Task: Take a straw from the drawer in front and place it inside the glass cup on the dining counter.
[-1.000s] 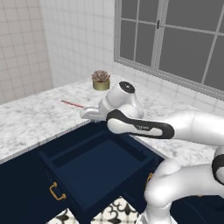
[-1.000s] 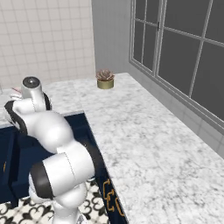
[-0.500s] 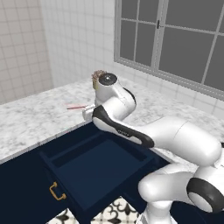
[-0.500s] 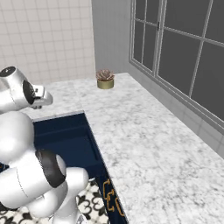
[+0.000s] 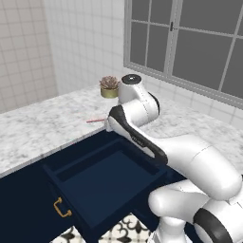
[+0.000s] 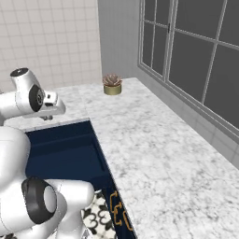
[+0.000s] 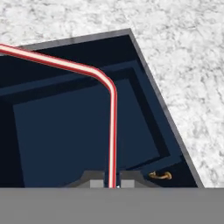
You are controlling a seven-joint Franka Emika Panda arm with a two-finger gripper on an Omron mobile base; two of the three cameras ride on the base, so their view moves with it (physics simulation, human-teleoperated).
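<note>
**Hand view: jaws clamped on the straw above the open drawer**

Hand view looks down along the gripper (image 7: pixel 112 183), whose jaws are pinched tight on the red-and-white straw (image 7: pixel 113 131). From the fingertips (image 7: pixel 97 183) the straw runs straight up the picture, bends sharply, and carries on to the left edge. Behind it lies the drawer (image 7: pixel 87 131), pulled out and navy inside, with its brass handle (image 7: pixel 160 176) at the lower right. Speckled marble worktop (image 7: pixel 183 65) borders the drawer on the top and right.

From the left base view, the white arm reaches over the far right corner of the drawer (image 5: pixel 107 182); a short length of straw (image 5: pixel 96 120) pokes out to the left of the hand, above the worktop's (image 5: pixel 42 128) near edge. A potted succulent (image 5: pixel 109 87) stands on the marble farther back, near the window (image 5: pixel 190 38).

From the right base view, the hand hangs over the drawer's (image 6: pixel 65 149) far edge, and the plant (image 6: pixel 112 84) sits to its right on the worktop.
</note>
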